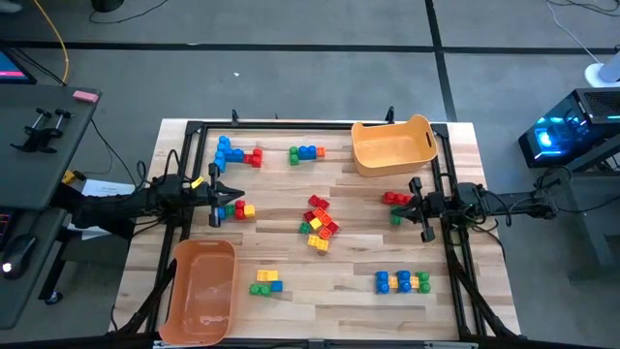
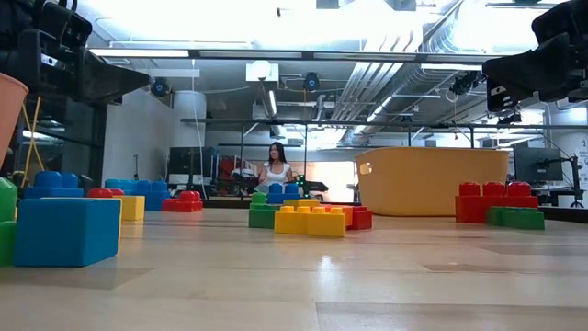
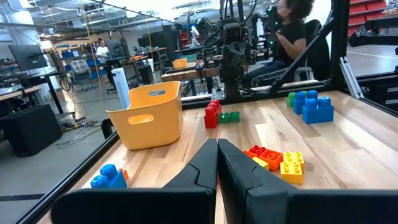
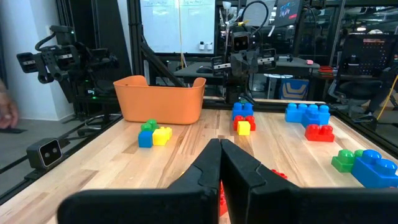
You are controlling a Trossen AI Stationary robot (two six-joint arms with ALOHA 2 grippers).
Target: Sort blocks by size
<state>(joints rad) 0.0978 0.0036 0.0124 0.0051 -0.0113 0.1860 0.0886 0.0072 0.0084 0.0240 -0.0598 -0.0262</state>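
The blocks lie in several small clusters on the wooden table: blue and red ones (image 1: 235, 153) far left, green, blue and orange ones (image 1: 306, 153) beside them, a red, yellow and green heap (image 1: 318, 223) in the middle, and others near the front (image 1: 265, 282) (image 1: 401, 281). My left gripper (image 1: 235, 192) (image 3: 217, 149) is shut and level above the table's left side, over a blue and yellow cluster (image 1: 233, 208). My right gripper (image 1: 405, 202) (image 4: 220, 149) is shut and level at the right side, by red and green blocks (image 1: 395, 201). Neither holds anything.
One orange bin (image 1: 392, 145) stands at the far right of the table, another (image 1: 201, 291) at the near left corner. A black frame (image 1: 291, 124) runs around the table's edges. People sit in the room beyond the table (image 3: 292, 31).
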